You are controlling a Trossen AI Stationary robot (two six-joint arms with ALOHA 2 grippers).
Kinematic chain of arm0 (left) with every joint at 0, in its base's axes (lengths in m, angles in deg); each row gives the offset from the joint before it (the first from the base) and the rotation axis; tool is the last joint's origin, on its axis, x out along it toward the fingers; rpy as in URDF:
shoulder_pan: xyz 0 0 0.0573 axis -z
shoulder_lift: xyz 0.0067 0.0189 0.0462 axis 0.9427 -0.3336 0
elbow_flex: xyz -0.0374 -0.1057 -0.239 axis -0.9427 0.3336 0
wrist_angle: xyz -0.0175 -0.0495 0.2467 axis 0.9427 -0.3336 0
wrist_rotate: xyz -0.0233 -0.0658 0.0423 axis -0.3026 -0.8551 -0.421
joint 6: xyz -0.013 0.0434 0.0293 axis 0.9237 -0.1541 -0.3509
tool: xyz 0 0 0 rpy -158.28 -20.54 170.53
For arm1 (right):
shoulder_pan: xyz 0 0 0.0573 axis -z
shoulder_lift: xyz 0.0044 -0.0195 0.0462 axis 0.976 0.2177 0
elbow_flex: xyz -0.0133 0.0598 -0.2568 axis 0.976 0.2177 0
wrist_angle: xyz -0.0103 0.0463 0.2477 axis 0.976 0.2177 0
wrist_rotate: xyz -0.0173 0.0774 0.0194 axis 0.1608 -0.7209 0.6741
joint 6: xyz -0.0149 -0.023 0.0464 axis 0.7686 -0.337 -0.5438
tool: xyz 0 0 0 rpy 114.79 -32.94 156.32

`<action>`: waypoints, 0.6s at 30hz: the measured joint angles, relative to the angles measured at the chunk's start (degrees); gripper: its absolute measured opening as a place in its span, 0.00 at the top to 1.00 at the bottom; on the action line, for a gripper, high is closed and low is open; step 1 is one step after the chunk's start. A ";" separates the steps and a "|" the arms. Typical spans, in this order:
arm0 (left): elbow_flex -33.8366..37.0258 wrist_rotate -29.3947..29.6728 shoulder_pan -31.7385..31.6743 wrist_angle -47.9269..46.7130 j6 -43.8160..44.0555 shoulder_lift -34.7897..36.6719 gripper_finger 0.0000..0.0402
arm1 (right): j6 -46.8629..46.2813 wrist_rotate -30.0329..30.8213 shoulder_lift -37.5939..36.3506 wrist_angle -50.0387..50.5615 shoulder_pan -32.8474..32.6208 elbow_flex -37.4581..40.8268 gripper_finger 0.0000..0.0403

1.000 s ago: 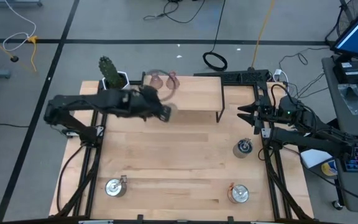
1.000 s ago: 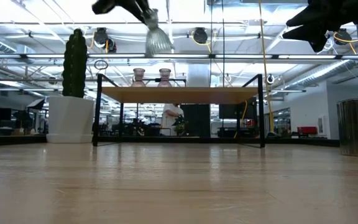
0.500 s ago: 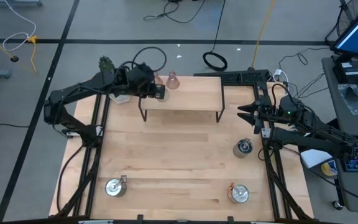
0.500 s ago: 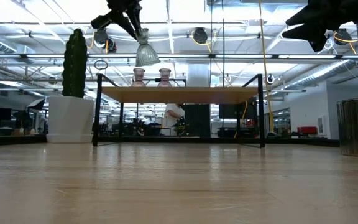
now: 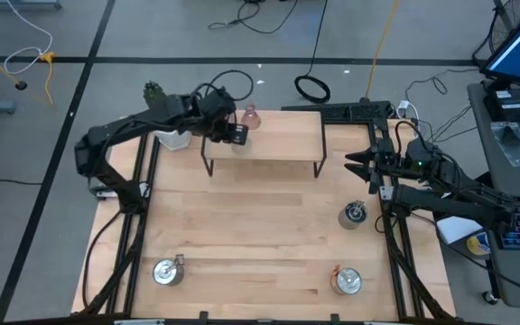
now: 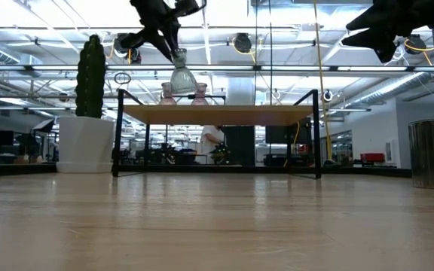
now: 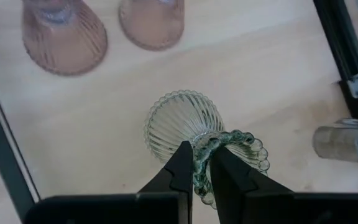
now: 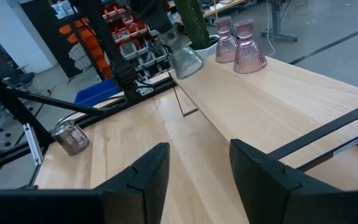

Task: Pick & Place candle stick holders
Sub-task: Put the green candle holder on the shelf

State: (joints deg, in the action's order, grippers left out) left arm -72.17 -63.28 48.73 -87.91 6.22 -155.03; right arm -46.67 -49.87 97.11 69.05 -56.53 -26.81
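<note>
Two pink holders [image 5: 249,115] stand on the raised shelf [image 5: 278,140], your left gripper [image 7: 196,167] clamps the green holder [image 7: 182,127] above it, and three silver holders [image 5: 354,214] wait below.

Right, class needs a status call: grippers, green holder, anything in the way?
Left gripper shut on green holder, above shelf. Right gripper open, parked at table's right edge. Two pink holders close beside.
</note>
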 joint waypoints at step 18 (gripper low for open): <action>-13.81 -2.06 -3.87 -12.16 -5.24 -11.83 0.92 | 0.11 -0.06 0.00 0.02 0.01 0.00 0.60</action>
State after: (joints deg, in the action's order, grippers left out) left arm -85.98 -65.33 44.86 -100.07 0.98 -166.86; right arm -46.56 -49.92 97.11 69.07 -56.52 -26.81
